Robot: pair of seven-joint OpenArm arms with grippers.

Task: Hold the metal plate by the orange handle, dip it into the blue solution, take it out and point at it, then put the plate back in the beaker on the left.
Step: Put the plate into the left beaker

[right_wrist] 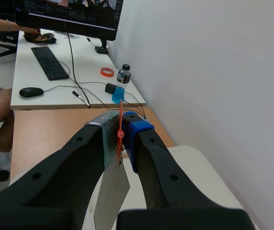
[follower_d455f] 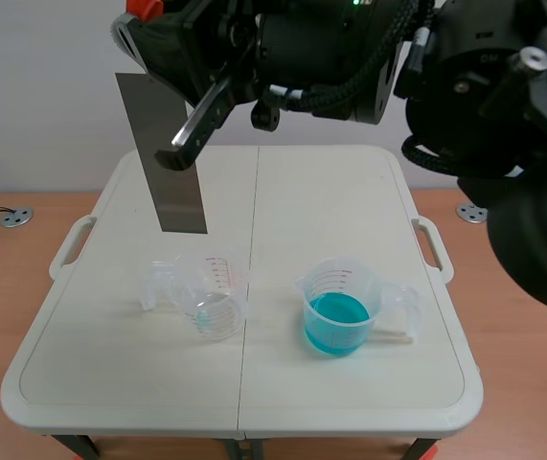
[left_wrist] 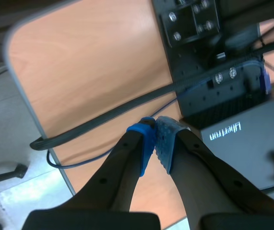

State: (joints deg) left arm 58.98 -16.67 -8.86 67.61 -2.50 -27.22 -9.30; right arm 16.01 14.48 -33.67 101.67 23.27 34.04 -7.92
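Observation:
The grey metal plate (follower_d455f: 168, 153) hangs upright, high above the table and behind the empty clear beaker (follower_d455f: 211, 297). My right gripper (right_wrist: 121, 129) is shut on its thin orange handle (right_wrist: 120, 120), with the plate (right_wrist: 112, 191) hanging below the fingers. The handle's orange top (follower_d455f: 144, 8) shows at the scene's upper edge. My left gripper (follower_d455f: 172, 153) is shut on nothing. In the left wrist view the fingers (left_wrist: 155, 132) meet and no plate shows. The beaker of blue solution (follower_d455f: 340, 309) stands to the right.
My right arm is raised across the top of the white folding table (follower_d455f: 350, 192). A wooden tabletop lies around it, with a metal disc (follower_d455f: 16, 218) at the left. Off to the left, a desk holds a keyboard (right_wrist: 49, 62), a bottle (right_wrist: 121, 86) and a monitor; a person sits there.

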